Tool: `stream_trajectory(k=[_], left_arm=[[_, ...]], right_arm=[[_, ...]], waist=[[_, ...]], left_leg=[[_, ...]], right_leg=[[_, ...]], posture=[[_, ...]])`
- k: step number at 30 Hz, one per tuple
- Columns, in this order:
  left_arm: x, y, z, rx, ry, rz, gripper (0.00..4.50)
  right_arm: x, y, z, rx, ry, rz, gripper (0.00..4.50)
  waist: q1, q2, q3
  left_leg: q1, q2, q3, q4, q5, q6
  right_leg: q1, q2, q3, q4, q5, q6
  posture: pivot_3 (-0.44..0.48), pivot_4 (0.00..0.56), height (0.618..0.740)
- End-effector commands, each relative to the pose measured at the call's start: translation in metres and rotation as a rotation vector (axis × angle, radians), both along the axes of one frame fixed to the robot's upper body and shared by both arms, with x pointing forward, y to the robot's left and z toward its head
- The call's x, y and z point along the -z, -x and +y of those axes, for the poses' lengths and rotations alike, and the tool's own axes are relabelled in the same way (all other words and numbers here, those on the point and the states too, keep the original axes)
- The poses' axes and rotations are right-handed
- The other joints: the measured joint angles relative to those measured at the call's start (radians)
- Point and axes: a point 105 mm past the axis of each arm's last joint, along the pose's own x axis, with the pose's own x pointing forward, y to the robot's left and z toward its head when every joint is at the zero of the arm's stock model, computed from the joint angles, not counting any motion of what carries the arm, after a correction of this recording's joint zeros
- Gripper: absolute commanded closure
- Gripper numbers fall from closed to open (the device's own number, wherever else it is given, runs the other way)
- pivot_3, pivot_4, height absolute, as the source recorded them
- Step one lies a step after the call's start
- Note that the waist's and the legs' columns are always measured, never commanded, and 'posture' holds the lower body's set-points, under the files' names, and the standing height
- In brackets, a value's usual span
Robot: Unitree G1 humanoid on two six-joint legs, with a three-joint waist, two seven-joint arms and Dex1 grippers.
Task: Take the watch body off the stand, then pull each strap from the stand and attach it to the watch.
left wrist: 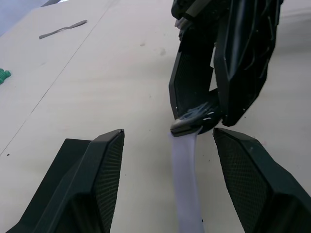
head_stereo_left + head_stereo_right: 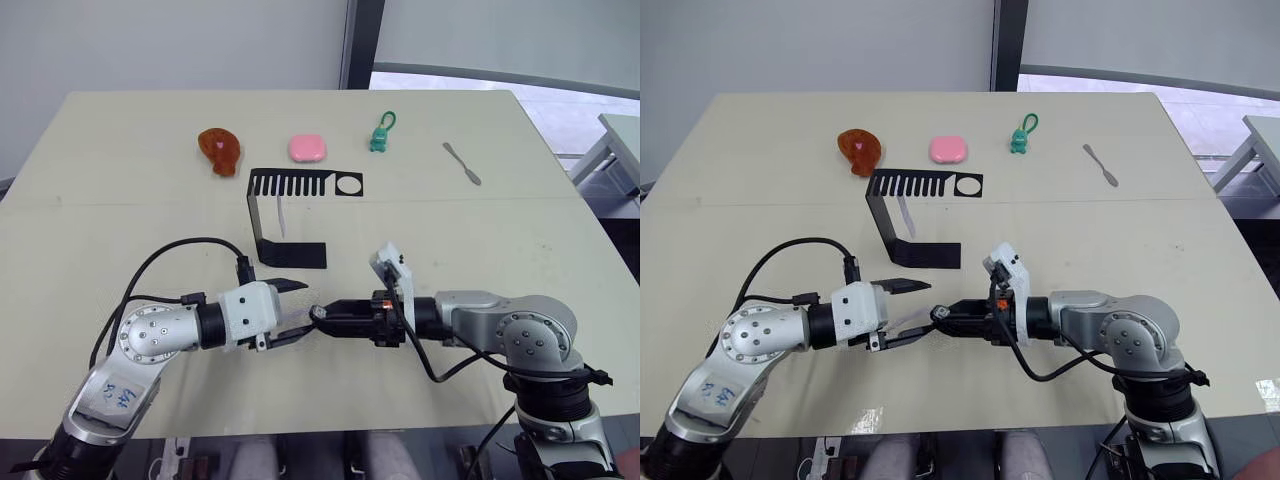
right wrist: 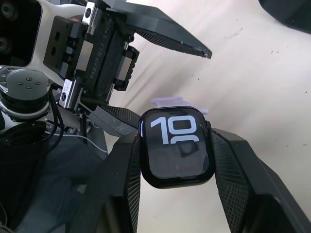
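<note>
R claw was clamped on the watch body, its two fingers pressed against the case's opposite sides, screen w/ light digits facing the wrist cam; the body was held well above the desk, in front of the stand. L claw stood part open, gripping nothing, w/ one pale strap running up the gap between its fingers and reaching the watch body's edge. Whether that strap was seated in the case slot or only touching it couldn't be told from these views. The second strap hung from the stand's comb bar, beside the upright, so by my read body removal was done, first strap was at the attach stage, and the second strap was not yet pulled. Risks, as judgement: w/ L claw open the strap was unsupported, so if not clicked in it could slide out and drop to the desk; any push along the strap could twist the small case in R claw's side grip or pop it loose; the two claws were nearly tip to tip, so a small misalignment could knock them together. Drumstick toy, pink case, green keychain figure and grey metal tool lay along the desk's far side, well apart from the work.
</note>
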Motion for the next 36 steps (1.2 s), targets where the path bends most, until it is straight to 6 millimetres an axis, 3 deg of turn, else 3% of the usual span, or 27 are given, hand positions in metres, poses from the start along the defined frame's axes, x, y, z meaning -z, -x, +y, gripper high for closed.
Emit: stream_trajectory(k=[1,28,31,36], left_arm=[[-0.006,0.0,0.001,-0.015,0.023,-0.017,1.34],[0.004,0.003,-0.001,0.019,-0.033,-0.024,1.34],[0.004,0.003,-0.003,0.025,-0.025,-0.021,2.15],[0.005,0.004,-0.004,0.028,-0.028,-0.018,4.45]], right_arm=[[-0.01,0.0,0.001,-0.004,-0.032,-0.004,2.9],[-0.01,0.0,0.002,0.005,-0.042,0.06,2.9],[-0.009,0.0,0.002,0.004,-0.041,0.062,2.9],[-0.009,0.0,0.002,0.004,-0.043,0.064,2.9]], waist=[[0.0,0.0,0.0],[0.0,0.0,0.0],[0.0,0.0,0.0],[0.0,0.0,0.0]], left_leg=[[0.0,0.0,0.0,0.0,0.0,0.0],[0.0,0.0,0.0,0.0,0.0,0.0],[0.0,0.0,0.0,0.0,0.0,0.0],[0.0,0.0,0.0,0.0,0.0,0.0]], right_leg=[[0.0,0.0,0.0,0.0,0.0,0.0],[0.0,0.0,0.0,0.0,0.0,0.0],[0.0,0.0,0.0,0.0,0.0,0.0],[0.0,0.0,0.0,0.0,0.0,0.0]], posture=[[0.0,0.15,0.74],[0.0,0.15,0.74],[0.0,0.15,0.74],[0.0,0.15,0.74]])
